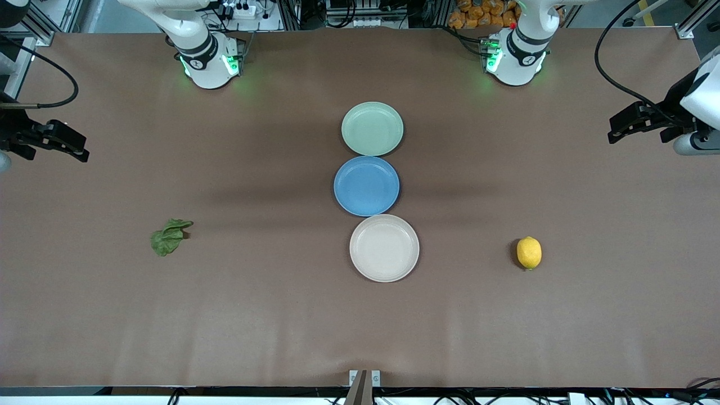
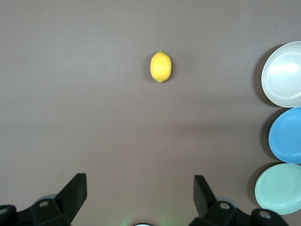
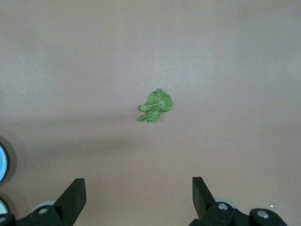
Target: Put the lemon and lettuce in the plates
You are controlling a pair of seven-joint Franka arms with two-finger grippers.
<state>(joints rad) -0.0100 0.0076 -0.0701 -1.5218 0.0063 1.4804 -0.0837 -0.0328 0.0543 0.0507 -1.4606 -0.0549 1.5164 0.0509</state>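
Note:
The yellow lemon (image 1: 529,252) lies on the brown table toward the left arm's end; it also shows in the left wrist view (image 2: 161,66). The dark green lettuce (image 1: 169,237) lies toward the right arm's end and shows in the right wrist view (image 3: 156,106). The mint plate (image 1: 372,128) and the cream plate (image 1: 384,247) are empty at mid-table. My left gripper (image 1: 614,130) (image 2: 140,181) is open and empty, over the table's left-arm end. My right gripper (image 1: 79,147) (image 3: 139,184) is open and empty, over the right-arm end.
A blue plate (image 1: 366,185) sits empty between the mint and cream plates, the three touching in a row. The cream plate is nearest the front camera. All three plates show in the left wrist view, the cream one (image 2: 284,75) closest to the lemon.

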